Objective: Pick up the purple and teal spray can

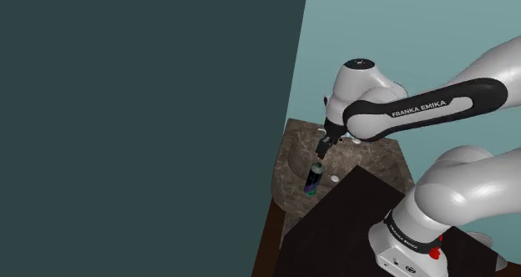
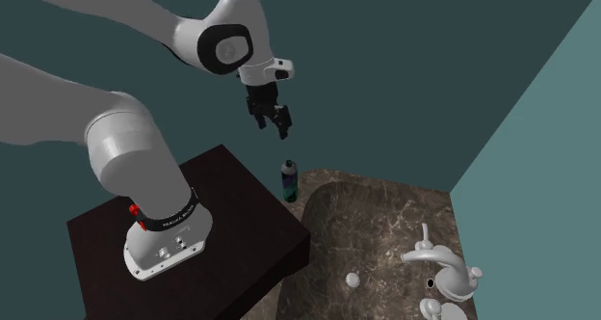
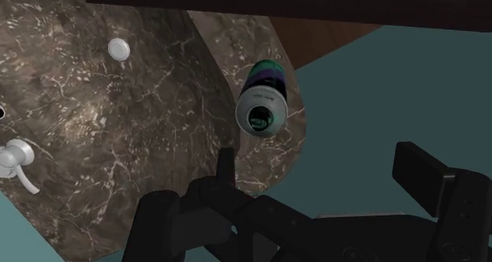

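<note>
The spray can (image 2: 289, 180) stands upright at the corner of a dark marble sink top (image 2: 385, 212), close to the stand. It has a grey top and purple and teal bands. My gripper (image 2: 273, 129) hangs open above it, apart from it and holding nothing. In the shoulder view the can (image 1: 314, 178) is just below the gripper (image 1: 322, 148). From the wrist view I look down on the can's top (image 3: 264, 100), which lies ahead of the gripper (image 3: 323, 172) and closer to the one finger (image 3: 225, 168) than to the other.
The marble top has a sunken basin with a round drain (image 2: 353, 280) and a white faucet (image 2: 433, 260) at its far side. The dark stand (image 2: 231, 222) adjoins the counter. A dark wall (image 1: 142, 108) rises right behind the can's corner.
</note>
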`<state>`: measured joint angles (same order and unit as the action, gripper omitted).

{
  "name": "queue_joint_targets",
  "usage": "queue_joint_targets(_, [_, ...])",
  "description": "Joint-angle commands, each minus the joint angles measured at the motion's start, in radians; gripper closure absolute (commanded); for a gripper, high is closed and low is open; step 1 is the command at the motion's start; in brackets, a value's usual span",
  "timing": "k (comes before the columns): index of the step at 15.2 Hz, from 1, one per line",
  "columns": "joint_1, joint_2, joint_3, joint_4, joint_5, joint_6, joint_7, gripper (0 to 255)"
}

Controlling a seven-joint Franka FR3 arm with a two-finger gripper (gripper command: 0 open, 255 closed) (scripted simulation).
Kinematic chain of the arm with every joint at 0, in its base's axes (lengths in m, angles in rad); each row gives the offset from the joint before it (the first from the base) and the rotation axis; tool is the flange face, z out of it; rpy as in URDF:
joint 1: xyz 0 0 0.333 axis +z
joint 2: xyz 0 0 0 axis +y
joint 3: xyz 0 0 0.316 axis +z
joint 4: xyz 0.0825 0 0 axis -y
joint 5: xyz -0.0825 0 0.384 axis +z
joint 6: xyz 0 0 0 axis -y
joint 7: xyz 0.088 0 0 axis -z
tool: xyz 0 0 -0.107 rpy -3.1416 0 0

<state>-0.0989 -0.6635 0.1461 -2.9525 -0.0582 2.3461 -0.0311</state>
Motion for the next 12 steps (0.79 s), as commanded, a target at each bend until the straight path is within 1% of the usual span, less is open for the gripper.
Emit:
queue_joint_targets(1, [-0.03, 0.08, 0.021, -0.02, -0.026, 0.123, 0.033, 0])
queue_joint_targets(3, [-0.08, 0.179, 0.048, -0.033, -0.071, 0.251, 0.073, 0])
queue_joint_targets(4, [-0.113, 0.233, 0.066, -0.034, -0.104, 0.315, 0.1, 0])
queue_joint_targets(5, [-0.156, 0.289, 0.091, -0.033, -0.146, 0.378, 0.134, 0])
queue_joint_targets(6, [-0.211, 0.348, 0.124, -0.028, -0.202, 0.44, 0.179, 0])
queue_joint_targets(7, [-0.285, 0.407, 0.169, -0.018, -0.282, 0.498, 0.241, 0])
queue_joint_targets(8, [-0.382, 0.468, 0.23, -0.002, -0.397, 0.55, 0.33, 0])
queue_joint_targets(10, [-0.46, 0.513, 0.279, 0.012, -0.507, 0.58, 0.415, 0])
queue_joint_targets(12, [-0.543, 0.564, 0.328, 0.031, -0.655, 0.602, 0.53, 0])
